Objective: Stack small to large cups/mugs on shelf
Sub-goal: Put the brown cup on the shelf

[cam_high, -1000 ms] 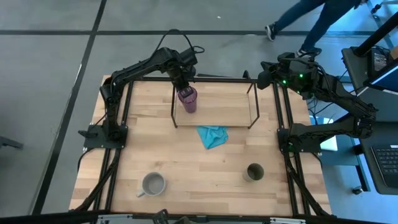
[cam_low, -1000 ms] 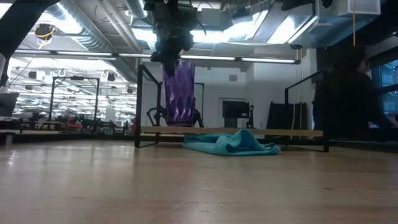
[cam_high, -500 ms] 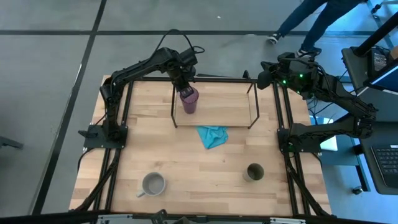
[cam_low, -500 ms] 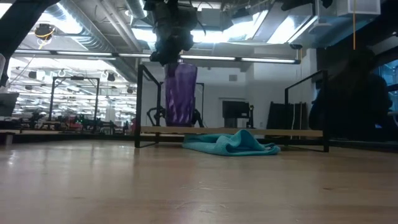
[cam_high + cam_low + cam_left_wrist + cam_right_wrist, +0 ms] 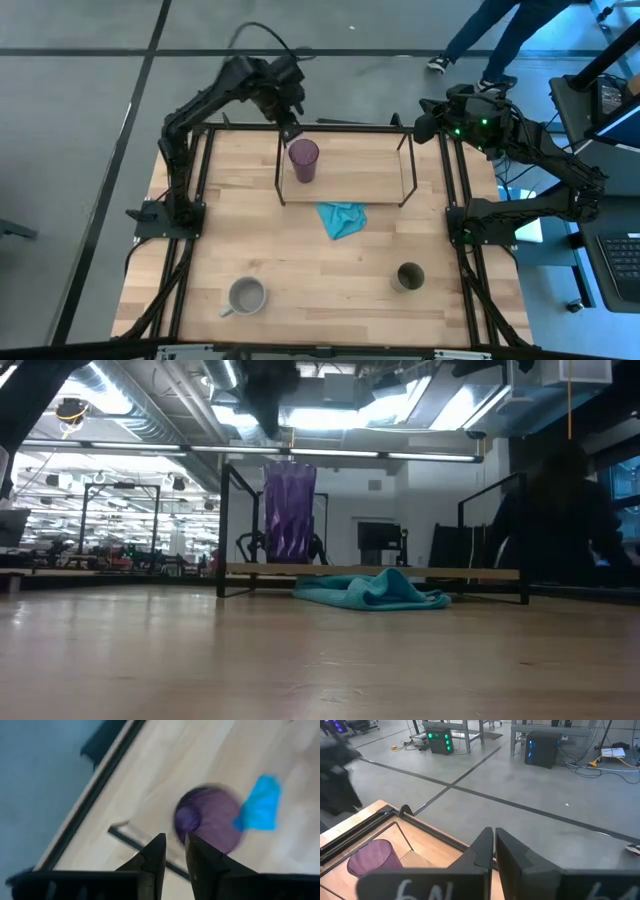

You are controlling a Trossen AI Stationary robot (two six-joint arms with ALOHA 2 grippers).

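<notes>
Purple tumbler (image 5: 303, 160) stands upright on the shelf (image 5: 350, 172) board, at its left end, nothing touching it. The left gripper (image 5: 290, 131) hangs just above and behind the tumbler, fingers slightly open and holding nothing. Right gripper (image 5: 493, 841) is parked off the table's far right corner, fingers pressed together. Grey mug (image 5: 245, 296) and olive-green cup (image 5: 409, 276) sit near the front edge, teal cloth (image 5: 341, 217) between them and the shelf

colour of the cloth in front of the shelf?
Teal; the cloth shows best in the high view, lying just before the shelf.
</notes>
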